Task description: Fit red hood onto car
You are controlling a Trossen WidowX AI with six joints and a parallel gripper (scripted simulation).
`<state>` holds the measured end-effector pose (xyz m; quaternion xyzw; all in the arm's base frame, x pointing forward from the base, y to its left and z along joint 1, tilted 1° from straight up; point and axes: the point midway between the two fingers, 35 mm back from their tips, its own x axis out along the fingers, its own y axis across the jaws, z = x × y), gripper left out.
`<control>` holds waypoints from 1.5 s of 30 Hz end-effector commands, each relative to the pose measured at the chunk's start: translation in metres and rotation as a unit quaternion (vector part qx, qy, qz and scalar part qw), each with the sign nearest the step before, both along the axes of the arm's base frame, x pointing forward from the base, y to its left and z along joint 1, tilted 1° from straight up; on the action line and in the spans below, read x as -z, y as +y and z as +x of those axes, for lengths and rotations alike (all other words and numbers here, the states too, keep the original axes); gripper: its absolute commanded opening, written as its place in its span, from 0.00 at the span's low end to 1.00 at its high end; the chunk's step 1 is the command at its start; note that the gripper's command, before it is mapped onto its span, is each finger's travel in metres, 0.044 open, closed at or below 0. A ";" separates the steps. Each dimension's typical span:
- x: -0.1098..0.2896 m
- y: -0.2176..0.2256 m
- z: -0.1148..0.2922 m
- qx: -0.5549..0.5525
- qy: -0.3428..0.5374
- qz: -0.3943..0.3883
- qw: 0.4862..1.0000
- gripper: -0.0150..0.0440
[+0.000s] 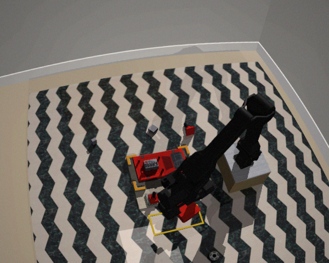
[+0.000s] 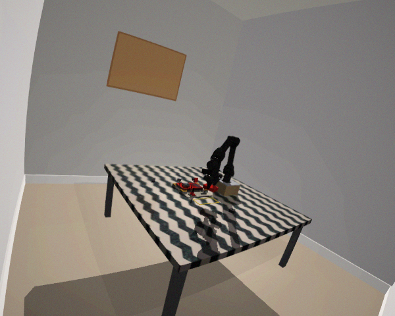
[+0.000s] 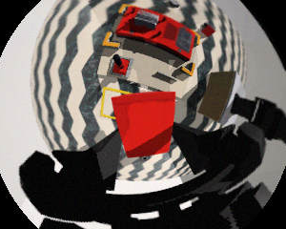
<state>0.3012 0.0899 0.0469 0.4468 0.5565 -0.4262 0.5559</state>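
The red hood (image 1: 189, 212) (image 2: 211, 187) (image 3: 145, 119) is between the fingers of my gripper (image 3: 145, 127), which is shut on it. The hood is raised above the table, over the yellow outline in the top view. The red chassis (image 1: 167, 163) (image 3: 170, 33) sits in its jig with orange corner brackets (image 1: 138, 187) (image 3: 110, 41). The grey engine block (image 1: 151, 164) (image 3: 146, 19) stands on the deck, with short dark pegs around it. The arm covers part of the chassis's near right side in the top view. The hood's corner holes are hidden.
A red piece with a black knob (image 1: 152, 199) (image 3: 120, 66) stands on a pad between jig and yellow outline (image 1: 178, 229) (image 3: 103, 102). A grey cube (image 1: 152, 130) and a red block (image 1: 189, 130) (image 3: 208, 30) lie beyond the chassis. A wheel (image 1: 214, 255) lies near the front.
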 end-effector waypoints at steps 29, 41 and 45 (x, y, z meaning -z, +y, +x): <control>-0.002 -0.073 0.026 -0.197 -0.007 -0.007 0.980 0.25; -0.003 -0.104 0.032 -0.272 -0.009 -0.010 0.962 0.25; -0.004 -0.114 0.033 -0.298 -0.009 -0.011 0.955 0.25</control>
